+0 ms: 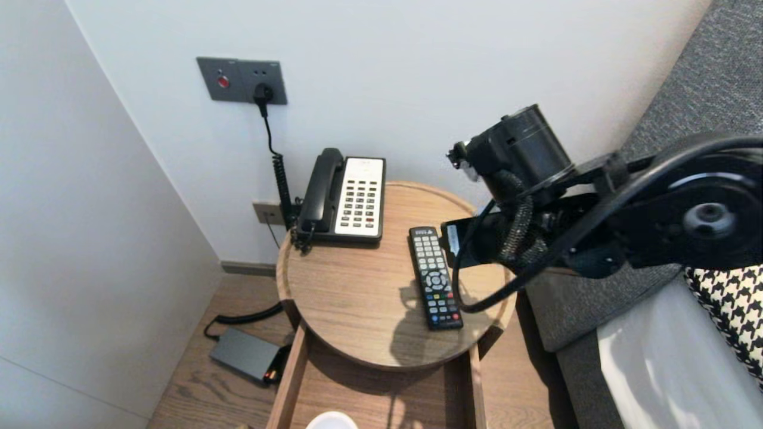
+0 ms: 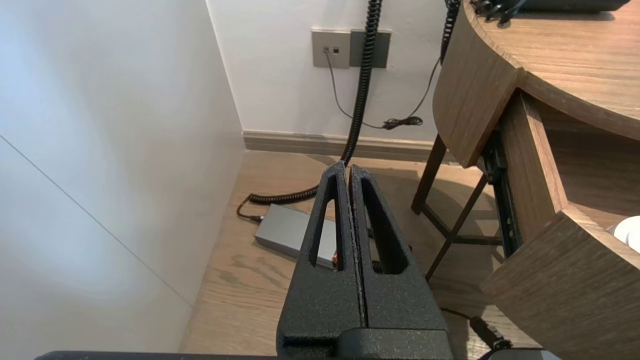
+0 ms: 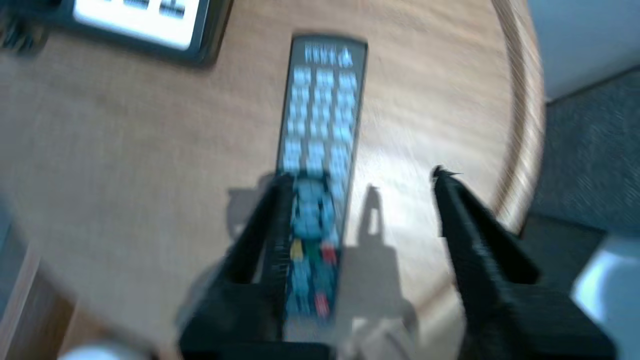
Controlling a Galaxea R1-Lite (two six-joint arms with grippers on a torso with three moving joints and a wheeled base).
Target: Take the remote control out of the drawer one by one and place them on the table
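A black remote control with pale buttons lies flat on the right side of a round wooden table. My right gripper hangs open just above the remote. The remote's near end sits inside the gap, close against one finger, while the other finger stands well apart over bare wood. Nothing is gripped. In the head view the right arm covers the fingers. My left gripper is parked low beside the table, shut and empty, over the floor.
A black and white desk phone stands at the table's back, and a coiled cord runs from a wall socket to the grey box. Below the tabletop an open drawer holds a white object. The grey box lies on the floor. Grey upholstery flanks the right.
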